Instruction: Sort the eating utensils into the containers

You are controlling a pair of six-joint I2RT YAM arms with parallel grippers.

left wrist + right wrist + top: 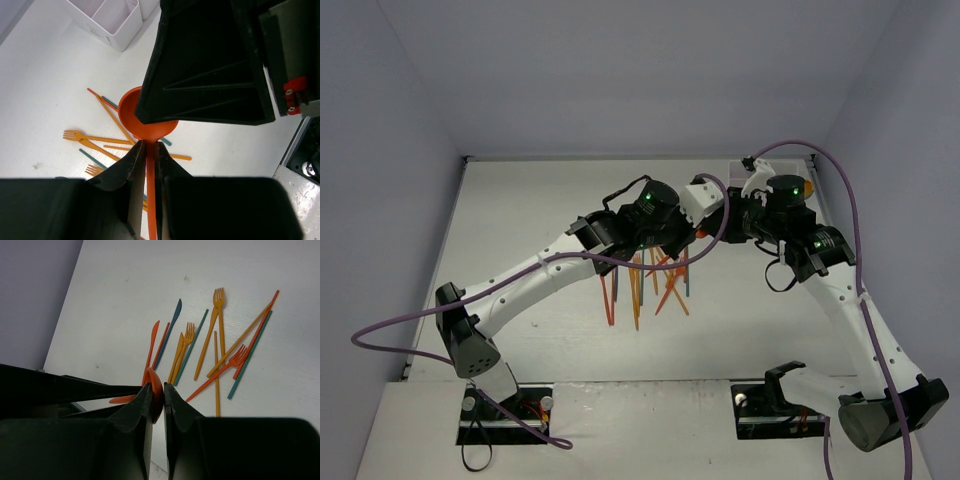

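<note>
Top: held spoon [702, 232] aloft over loose utensils [645, 285] on table [520, 220]. Left wrist: clenched left fingers [125, 167] on spoon handle, with tray [112, 20] beyond. Right wrist: pinched spoon bowl between right fingers [141, 405], above scattered utensils.

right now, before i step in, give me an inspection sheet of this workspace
surface: white table, a few faint marks
job's things: orange spoon held above the pile; loose utensils, orange, red and teal, piled on the table; white compartment tray, something orange-yellow in its right part
clutter: nothing seen
grippers: left pincer shut on the spoon's handle; right pincer shut on its bowl
cables: purple cables loop along both arms
surroundings: plain walls on three sides
</note>
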